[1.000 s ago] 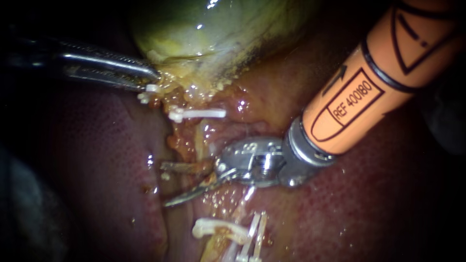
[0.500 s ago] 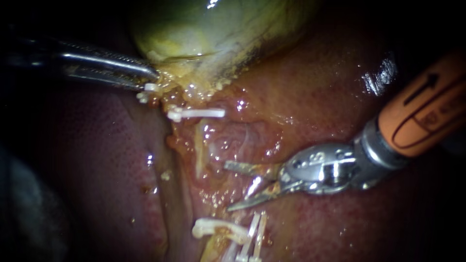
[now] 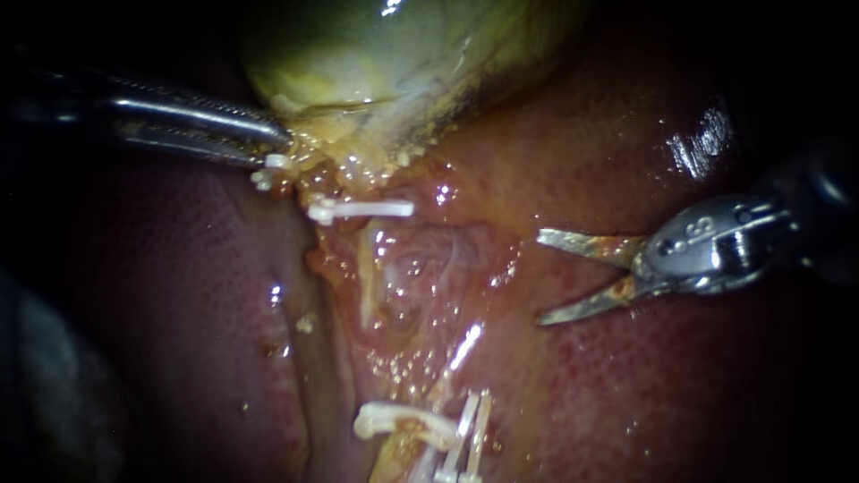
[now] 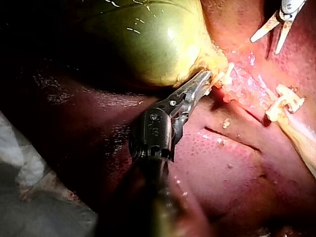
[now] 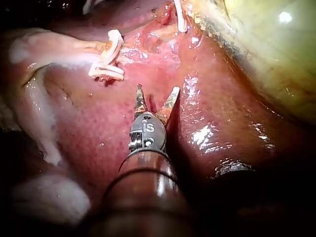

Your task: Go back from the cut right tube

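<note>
The gallbladder [image 3: 376, 63] is clamped taut by the left instrument [image 3: 276, 143] at 10 o'clock. The right instrument [image 3: 542, 277] is set at 3 o'clock, jaws wide and empty, clear of the clips [image 3: 362, 209].

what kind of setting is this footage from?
Probably a surgical bench setup, though no bench shows: liver and gallbladder seen close up, white clips on the tissue, with a slender left instrument and right instrument over them.

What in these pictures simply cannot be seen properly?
Endoscope view: the lower clips run off the bottom edge.
Endoscope view: the gallbladder is cut off by the upper edge.
Endoscope view: the shaft of the right instrument fades into darkness at the edge.
Endoscope view: the shaft of the left instrument is lost in shadow.
</note>
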You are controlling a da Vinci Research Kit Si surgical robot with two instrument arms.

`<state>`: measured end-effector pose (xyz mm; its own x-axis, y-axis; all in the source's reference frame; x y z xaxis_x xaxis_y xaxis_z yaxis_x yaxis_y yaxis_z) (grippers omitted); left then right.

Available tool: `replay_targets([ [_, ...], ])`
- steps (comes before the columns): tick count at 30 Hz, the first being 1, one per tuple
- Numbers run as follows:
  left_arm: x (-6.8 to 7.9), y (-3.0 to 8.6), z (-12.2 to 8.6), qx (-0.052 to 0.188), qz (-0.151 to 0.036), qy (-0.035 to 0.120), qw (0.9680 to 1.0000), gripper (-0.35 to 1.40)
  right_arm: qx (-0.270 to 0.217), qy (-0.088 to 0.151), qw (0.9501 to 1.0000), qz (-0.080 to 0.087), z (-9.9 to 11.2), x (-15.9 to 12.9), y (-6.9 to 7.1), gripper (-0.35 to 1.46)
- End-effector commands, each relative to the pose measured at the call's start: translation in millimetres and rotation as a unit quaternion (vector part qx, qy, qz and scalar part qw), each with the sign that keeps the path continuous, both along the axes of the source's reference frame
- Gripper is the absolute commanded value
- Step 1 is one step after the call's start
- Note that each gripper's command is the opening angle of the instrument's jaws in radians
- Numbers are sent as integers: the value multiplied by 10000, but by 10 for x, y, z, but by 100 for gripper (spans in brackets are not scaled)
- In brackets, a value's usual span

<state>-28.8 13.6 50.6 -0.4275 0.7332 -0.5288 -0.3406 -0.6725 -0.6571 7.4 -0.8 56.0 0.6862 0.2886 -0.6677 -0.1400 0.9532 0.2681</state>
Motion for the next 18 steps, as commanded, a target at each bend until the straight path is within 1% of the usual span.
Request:
replay_targets([
  [1,-1,-1,2,-10,3,3,10000,-35,14,-9,10000,-4,0,-1,0,145],
  [3,-2,-2,8,-23,1,8,10000,-35,32,1,10000,-38,1,-1,0,145],
  [6,-6,-5,21,-82,12,19,10000,-35,167,128,9996,-172,1,0,0,145],
  [7,-8,-6,28,-99,9,26,9999,-35,176,140,9996,-185,1,0,0,145],
  [14,-24,-12,66,11,9,-5,10000,-35,194,158,9995,-202,1,0,1,145],
  [18,-29,-19,77,27,26,-18,10000,-35,203,166,9994,-210,2,0,1,145],
])
